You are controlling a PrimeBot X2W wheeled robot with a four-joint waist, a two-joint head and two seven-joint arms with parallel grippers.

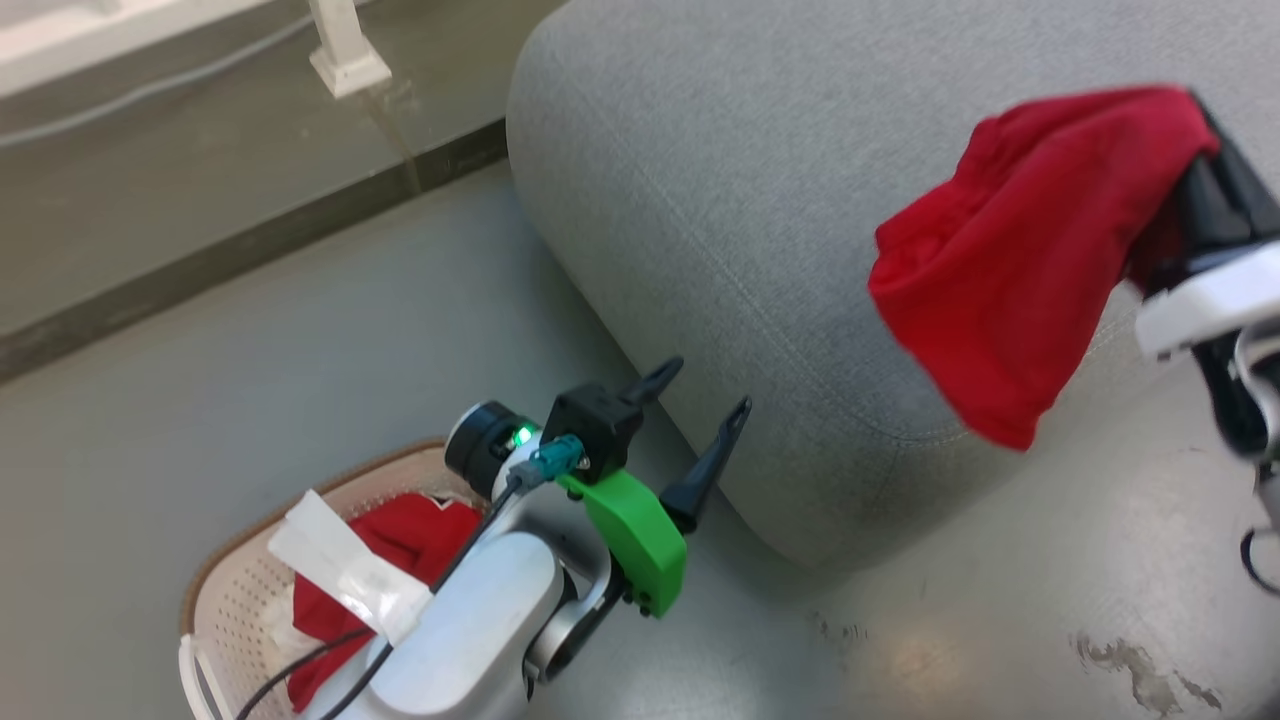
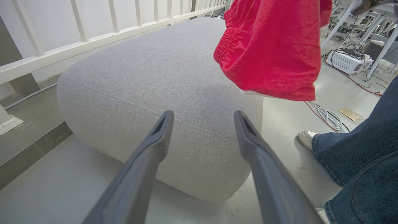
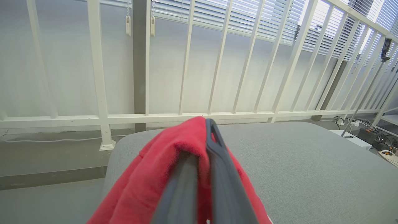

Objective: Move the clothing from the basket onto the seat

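A red piece of clothing (image 1: 1010,260) hangs over the grey seat (image 1: 720,200), pinched at its top by my right gripper (image 1: 1205,165), which is shut on it. In the right wrist view the fabric (image 3: 146,183) drapes around the closed fingers (image 3: 214,146) above the seat (image 3: 311,161). My left gripper (image 1: 704,390) is open and holds nothing, poised beside the seat's near corner out past the basket (image 1: 235,560). More red clothing (image 1: 425,530) lies in the basket, partly hidden by my left arm. The left wrist view shows the spread fingers (image 2: 161,130), the seat (image 2: 149,77) and the hanging garment (image 2: 273,46).
A white railing (image 3: 186,118) stands behind the seat, with a post foot (image 1: 345,65) on a raised ledge. A person's jeans-clad leg (image 2: 360,155) and pale shoe (image 2: 306,138) are close on the seat's right side. Cables (image 2: 326,115) and equipment lie on the floor there.
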